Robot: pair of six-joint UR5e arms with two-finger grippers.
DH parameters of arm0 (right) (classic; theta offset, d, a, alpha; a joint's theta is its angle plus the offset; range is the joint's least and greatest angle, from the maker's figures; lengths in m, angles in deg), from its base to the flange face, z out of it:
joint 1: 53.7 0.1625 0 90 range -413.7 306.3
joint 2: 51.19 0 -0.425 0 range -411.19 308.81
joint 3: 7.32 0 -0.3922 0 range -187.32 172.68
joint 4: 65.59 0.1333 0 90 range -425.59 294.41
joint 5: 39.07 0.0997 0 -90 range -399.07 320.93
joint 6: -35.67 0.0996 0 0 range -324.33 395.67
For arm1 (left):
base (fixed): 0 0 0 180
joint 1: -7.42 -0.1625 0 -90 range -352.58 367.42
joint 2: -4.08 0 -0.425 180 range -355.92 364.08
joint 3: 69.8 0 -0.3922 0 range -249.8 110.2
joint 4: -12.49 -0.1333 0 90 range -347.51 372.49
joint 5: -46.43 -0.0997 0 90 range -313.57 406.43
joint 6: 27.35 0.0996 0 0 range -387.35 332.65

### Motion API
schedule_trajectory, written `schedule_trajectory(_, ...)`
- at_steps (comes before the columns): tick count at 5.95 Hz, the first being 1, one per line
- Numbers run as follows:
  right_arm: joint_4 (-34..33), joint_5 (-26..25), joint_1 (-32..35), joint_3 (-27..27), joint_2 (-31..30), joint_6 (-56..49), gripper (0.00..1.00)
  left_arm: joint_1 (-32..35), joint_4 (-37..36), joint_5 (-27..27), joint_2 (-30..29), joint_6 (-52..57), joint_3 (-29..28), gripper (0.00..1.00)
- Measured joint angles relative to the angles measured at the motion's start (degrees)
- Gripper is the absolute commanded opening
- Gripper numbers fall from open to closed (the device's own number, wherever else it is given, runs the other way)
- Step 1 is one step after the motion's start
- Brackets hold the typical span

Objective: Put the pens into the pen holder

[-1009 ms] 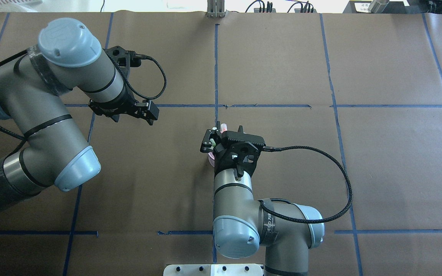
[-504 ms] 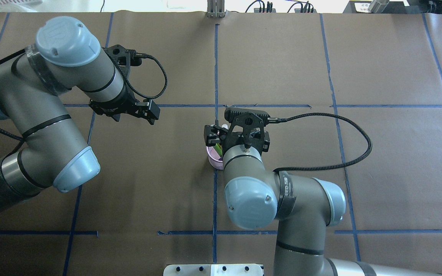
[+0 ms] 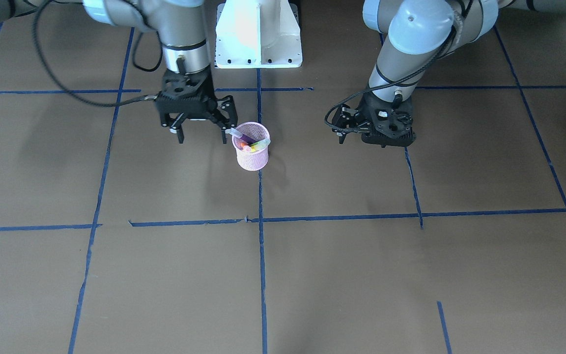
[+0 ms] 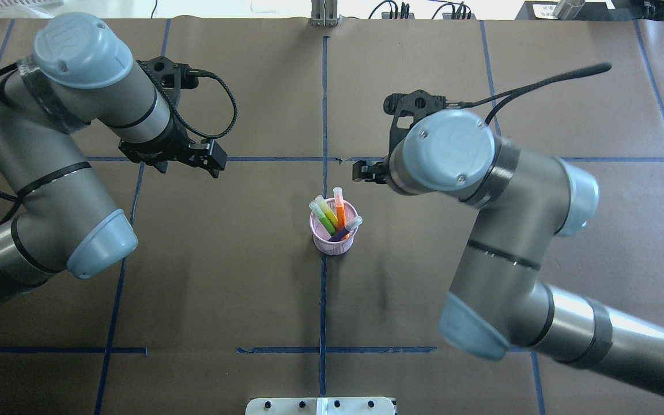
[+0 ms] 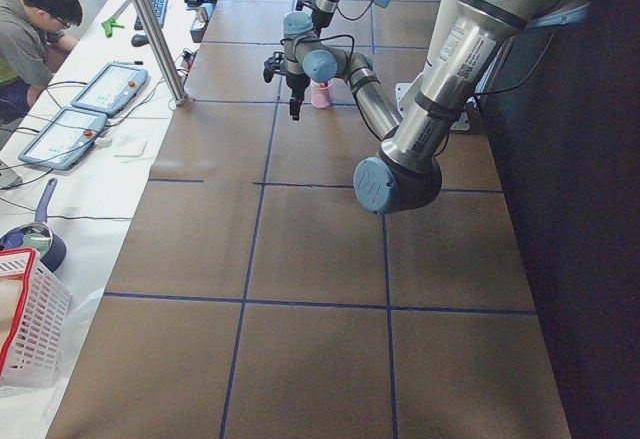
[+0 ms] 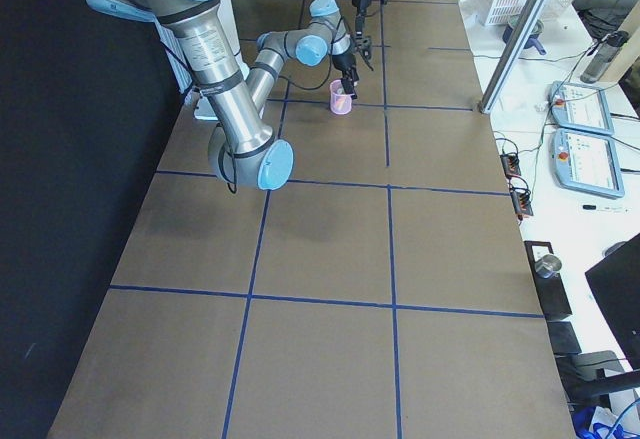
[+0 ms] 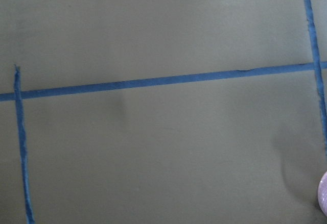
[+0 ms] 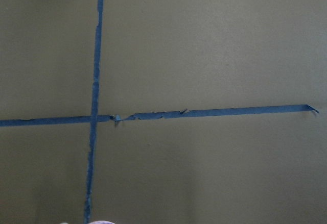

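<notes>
– Pens [image 4: 332,218]: where are they?
– All in the pink mesh cup [image 4: 335,244], which stands upright on the table [image 4: 205,288], over a blue tape line [image 4: 323,300]. The green pen [image 4: 326,217], the orange pen [image 4: 340,214] and the purple pen [image 4: 343,231] lean against the rim, with their pale caps poking out above it.
– And the pincers?
– The right gripper [image 3: 202,140] hangs near the cup, jaws spread, with nothing between them. The left gripper [image 4: 212,160] is well apart from the cup, and it is open.
– Anything left to collect?
– Every pen I can see is in the cup, so I judge the collecting done.
– And if the cup had to be moved?
– It looks light and stiff, but thin mesh may dent, and leaning pens make it tippy. I would pinch the wall at the rim, on a side free of caps, gently, and lift straight up. The pens look smooth and slippery, so I would grip them mid-barrel, never by the cap.
</notes>
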State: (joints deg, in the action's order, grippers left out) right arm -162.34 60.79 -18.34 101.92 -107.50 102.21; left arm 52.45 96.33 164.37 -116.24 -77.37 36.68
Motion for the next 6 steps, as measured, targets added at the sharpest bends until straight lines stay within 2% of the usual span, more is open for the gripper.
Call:
schedule_trajectory(2, -1.3, 16.8, 13.8, -0.1, -5.9, -20.8, 1.00, 8.2, 0.0, 4.3, 5.0, 14.5, -0.2, 1.00)
schedule_trajectory(3, -1.3, 21.7, 20.7, -0.3, -11.3, -34.0, 1.00, 14.2, 0.0, 7.2, 8.5, 24.5, -0.9, 1.00)
schedule_trajectory(6, -0.8, 30.4, 40.1, -2.8, -27.5, -68.4, 1.00, 30.3, 0.3, 13.1, 18.5, 49.2, -5.2, 1.00)
